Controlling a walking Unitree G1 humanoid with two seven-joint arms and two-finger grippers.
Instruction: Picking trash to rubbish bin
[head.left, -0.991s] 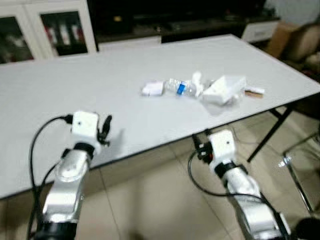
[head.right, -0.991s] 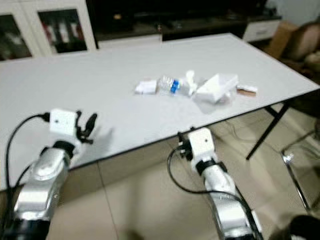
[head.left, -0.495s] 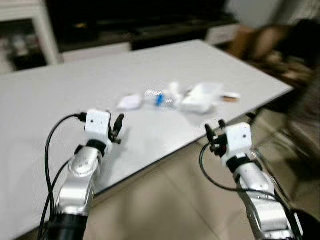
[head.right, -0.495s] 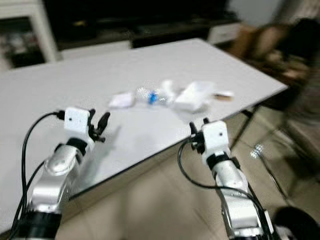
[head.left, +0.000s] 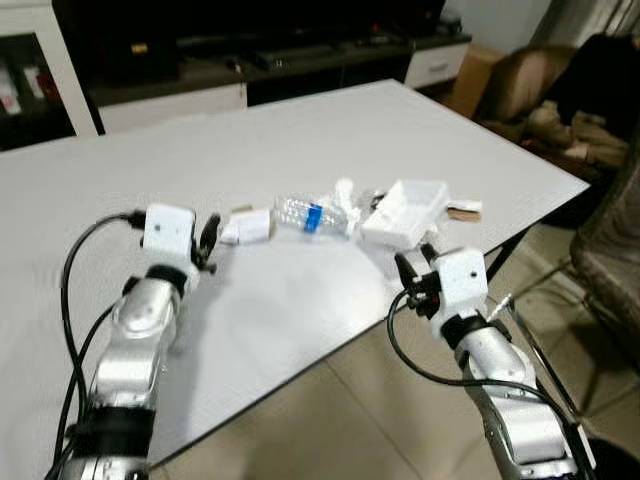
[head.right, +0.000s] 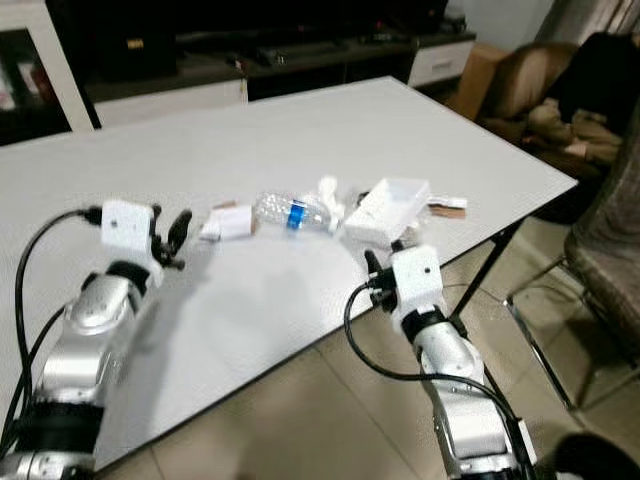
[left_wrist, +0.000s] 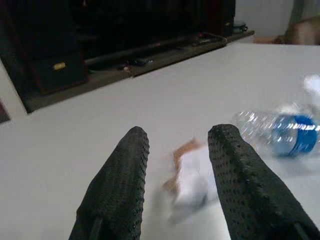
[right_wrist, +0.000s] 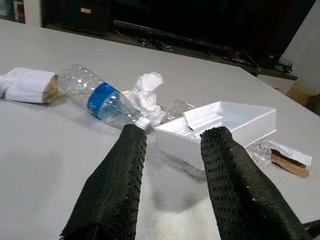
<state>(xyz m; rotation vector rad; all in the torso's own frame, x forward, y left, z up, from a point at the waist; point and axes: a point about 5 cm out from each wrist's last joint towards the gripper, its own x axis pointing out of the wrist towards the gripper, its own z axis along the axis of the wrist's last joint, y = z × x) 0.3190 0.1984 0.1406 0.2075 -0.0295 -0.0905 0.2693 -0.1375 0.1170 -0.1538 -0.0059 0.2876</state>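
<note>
Clear bottle (right_wrist: 98, 99): blue label, no legible writing.

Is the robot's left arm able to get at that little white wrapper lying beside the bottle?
Probably yes. The left gripper is open, aimed at the white wrapper just ahead, with bare table between them.

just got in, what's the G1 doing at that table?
It is at a white table with trash in a row: a small wrapped packet, a plastic bottle, crumpled tissue and a white foam box. Both claws are open and empty. The left claw is lined up on the packet, just short of it. The right claw hovers at the table edge, pointed at the foam box. Nothing is picked up yet.
</note>
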